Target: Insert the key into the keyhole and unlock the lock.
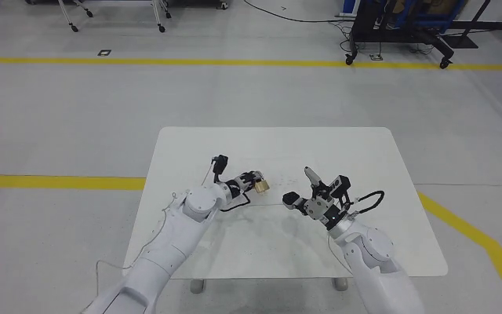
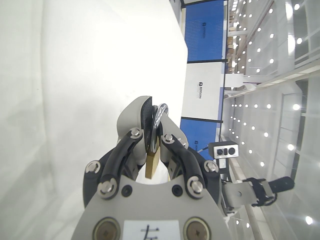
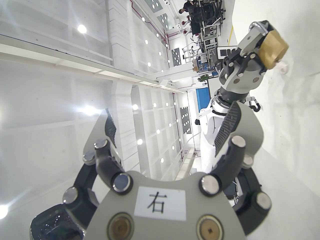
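From the top view, the white table (image 1: 353, 149) is a smooth rectangle with rounded corners, and both arms reach over its near half. The left hand (image 1: 251, 182) pinches a small brass padlock (image 1: 261, 186) near the table's middle. The right hand (image 1: 302, 187) faces it, near but apart, with its two fingers spread wide and nothing between them. This view gives the spacing of the two hands, yet the padlock is only a yellowish speck. The left wrist view shows the grip close up. The left hand (image 2: 157, 116) is pressed together on the padlock's curved, shiny metal shackle (image 2: 160, 112), which sits against a black ribbed pad (image 2: 147, 116). The flat, matte brass body (image 2: 152, 163) is seen edge-on, pointing back toward the wrist, with the bare table (image 2: 75, 51) behind. The right wrist view shows the right hand (image 3: 170, 123) gaping, its dark ribbed pads (image 3: 226, 126) on grey, rounded fingers. Farther off, the left hand (image 3: 257, 32) holds the padlock (image 3: 272, 48) above the table (image 3: 295, 126). Here the broad, rounded brass face shows, which the other views hide.
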`<state>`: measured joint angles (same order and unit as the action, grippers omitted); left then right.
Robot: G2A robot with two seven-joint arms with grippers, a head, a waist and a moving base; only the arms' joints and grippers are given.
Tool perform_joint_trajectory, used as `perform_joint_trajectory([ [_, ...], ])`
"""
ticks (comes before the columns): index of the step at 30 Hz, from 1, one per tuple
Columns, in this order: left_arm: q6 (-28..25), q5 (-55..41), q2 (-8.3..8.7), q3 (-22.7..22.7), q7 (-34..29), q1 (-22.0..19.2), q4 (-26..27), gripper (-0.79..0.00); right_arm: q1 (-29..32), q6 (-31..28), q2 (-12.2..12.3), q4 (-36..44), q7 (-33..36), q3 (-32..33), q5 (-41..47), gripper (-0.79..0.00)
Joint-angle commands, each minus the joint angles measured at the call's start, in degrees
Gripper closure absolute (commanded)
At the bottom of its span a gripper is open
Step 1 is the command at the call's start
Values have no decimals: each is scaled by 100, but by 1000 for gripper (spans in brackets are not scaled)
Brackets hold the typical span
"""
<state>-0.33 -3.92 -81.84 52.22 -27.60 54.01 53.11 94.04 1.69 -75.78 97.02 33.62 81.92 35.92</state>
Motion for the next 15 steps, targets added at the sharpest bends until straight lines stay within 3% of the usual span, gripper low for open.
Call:
perform_joint_trajectory([
  [1, 103, -8, -33, -63, -99, -68, -99, -446, 0, 0, 0, 0, 0, 0, 0, -785],
  [6, 162, -37, -82, -108, -125, -151, -285, -757, 0, 0, 0, 0, 0, 0, 0, -785],
  [7, 158, -54, -89, -102, -140, -172, -331, -785, 0, 0, 0, 0, 0, 0, 0, -785],
  [11, 53, -144, -84, 4, -145, -211, -385, -785, 0, 0, 0, 0, 0, 0, 0, -785],
  [15, -299, 387, -9, 66, 197, -101, -76, -785, 0, 0, 0, 0, 0, 0, 0, -785],
])
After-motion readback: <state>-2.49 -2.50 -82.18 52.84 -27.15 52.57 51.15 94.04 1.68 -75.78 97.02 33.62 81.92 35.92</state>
